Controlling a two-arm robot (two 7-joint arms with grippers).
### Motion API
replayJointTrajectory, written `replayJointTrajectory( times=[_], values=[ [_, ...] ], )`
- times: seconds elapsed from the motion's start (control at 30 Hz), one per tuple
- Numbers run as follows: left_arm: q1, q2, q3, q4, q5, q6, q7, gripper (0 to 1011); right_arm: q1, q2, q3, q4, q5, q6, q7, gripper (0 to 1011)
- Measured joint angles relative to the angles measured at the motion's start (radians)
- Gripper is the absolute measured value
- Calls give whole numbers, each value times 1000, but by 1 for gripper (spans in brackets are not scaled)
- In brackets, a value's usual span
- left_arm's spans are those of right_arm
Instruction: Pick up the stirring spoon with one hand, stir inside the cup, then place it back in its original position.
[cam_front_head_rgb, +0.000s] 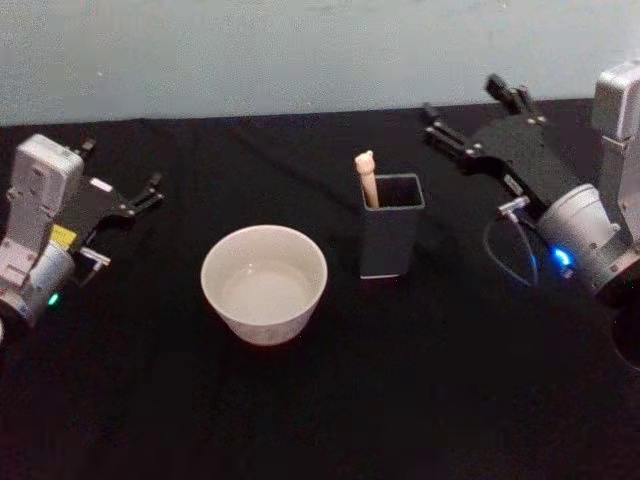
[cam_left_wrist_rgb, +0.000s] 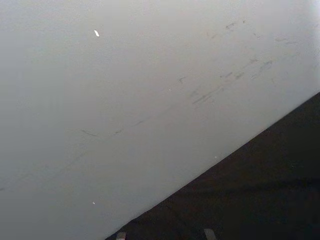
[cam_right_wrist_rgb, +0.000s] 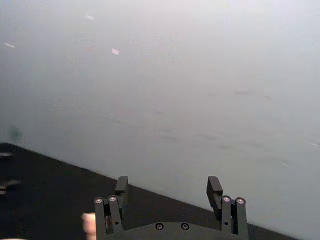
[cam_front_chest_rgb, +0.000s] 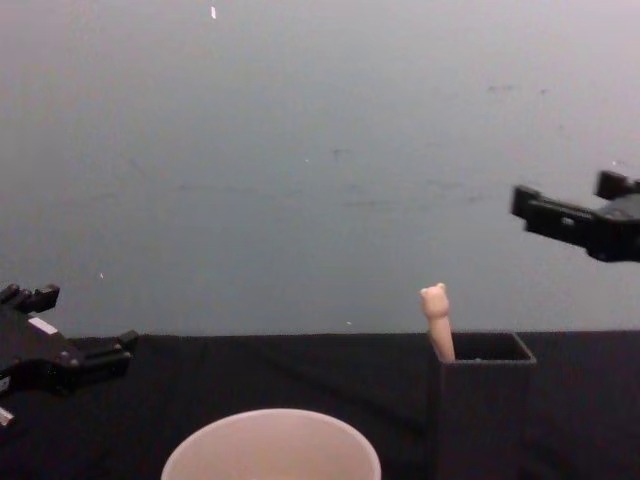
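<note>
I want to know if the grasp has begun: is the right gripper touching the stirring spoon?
Apart. In the head view the right gripper, fingers open, hangs well to the right of the stirring spoon, which stands in its holder.

Stirring spoon upright beside cup

You've got the wide round cream cup at frame centre-left, dark square box holder just right of it w/ slim beige bear-knob spoon upright inside. Left gripper far left, right gripper upper right, both open.
</note>
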Motion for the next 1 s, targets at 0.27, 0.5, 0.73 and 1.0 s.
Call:
replayJointTrajectory(
  times=[0.27,0.5,0.73,1.0],
  values=[
    [0,0,0,0,0,0,0,1001,8,-24,27,93,-69,4,-62,1002],
    [0,0,0,0,0,0,0,1001,17,-35,26,157,-103,19,-53,1002],
    [0,0,0,0,0,0,0,1001,26,-49,29,208,-121,54,-38,1002],
    [0,0,0,0,0,0,0,1001,27,-50,30,211,-122,57,-37,1002]
  ],
)
